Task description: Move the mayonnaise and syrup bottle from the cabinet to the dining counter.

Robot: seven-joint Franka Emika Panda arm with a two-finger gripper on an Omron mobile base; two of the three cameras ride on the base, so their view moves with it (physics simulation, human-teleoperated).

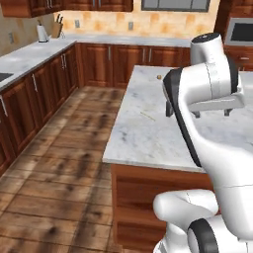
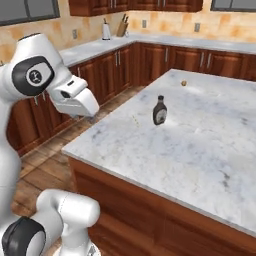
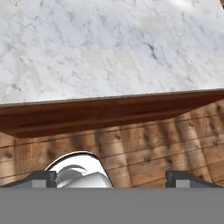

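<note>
- The syrup bottle [image 2: 160,110] stands upright on the dining counter [image 2: 200,135], well in from the near edge, toward the left half of the marble top as seen from the right base view.
- A small brown object [image 2: 184,83] lies farther back on the same top, well apart from the bottle; it is too small to identify.
- The gripper [image 3: 111,178] is empty, its 2 finger tips set wide apart with nothing between them.
- In the hand view, the gripper is off the counter's edge, above the wooden floor [image 3: 144,153], facing the dark wood rim and the marble beyond.
- The wall counter [image 2: 105,45] along the tan tiles carries a knife block [image 2: 122,26] and a paper towel roll [image 2: 106,31].
</note>
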